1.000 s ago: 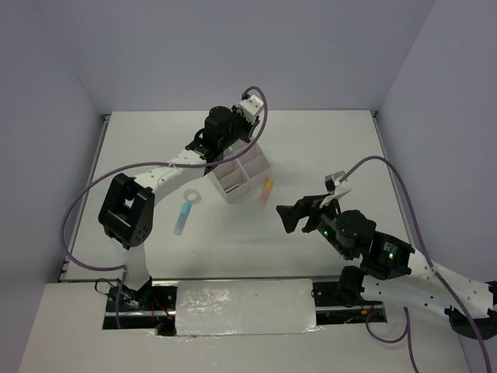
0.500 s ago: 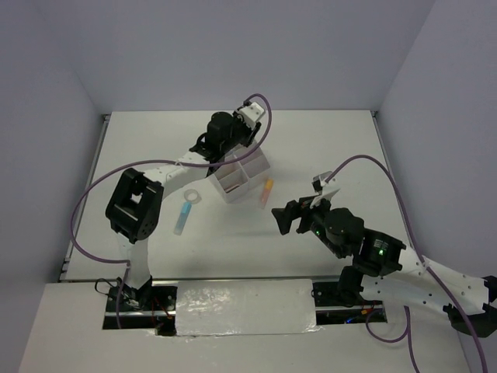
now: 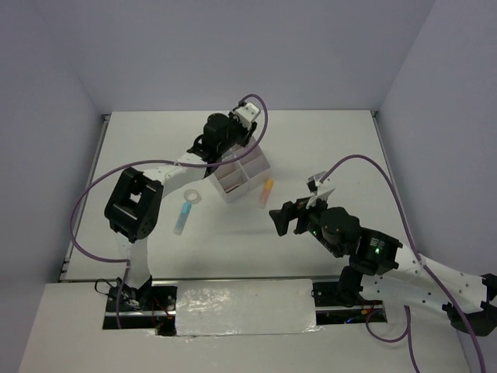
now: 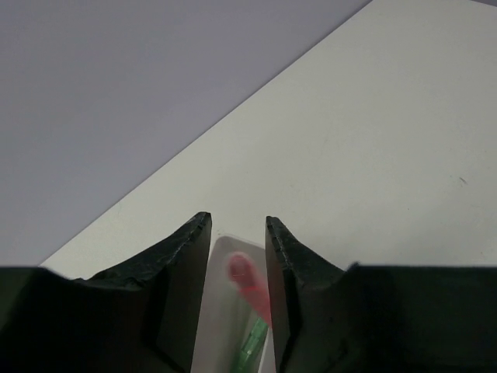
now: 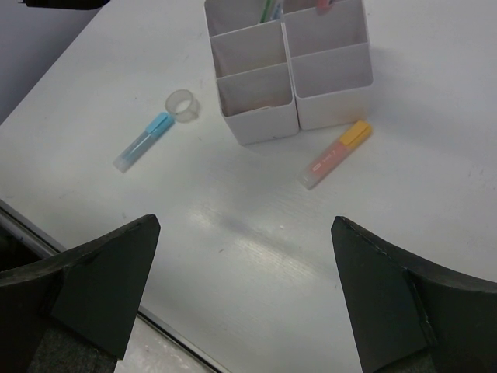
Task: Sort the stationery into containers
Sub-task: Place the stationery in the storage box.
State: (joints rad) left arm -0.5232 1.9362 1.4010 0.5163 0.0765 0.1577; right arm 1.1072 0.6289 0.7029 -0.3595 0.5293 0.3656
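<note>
Swinging left toward the orange highlighter [image 5: 335,154], the right gripper [image 5: 245,225] hangs wide open and empty. The left gripper [image 4: 237,225], over the organiser's [image 3: 253,172] far side, is closing its jaws, a pink highlighter [image 4: 247,284] apparently released beside a green pen [image 4: 252,346]. Blue highlighter [image 3: 183,215] and tape roll [image 3: 193,196] await sorting, near left. No writing is legible.

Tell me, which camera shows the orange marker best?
The right wrist camera: the orange marker lies whole and large beside the white box. The top camera shows the orange marker tiny. The left wrist camera misses it.
</note>
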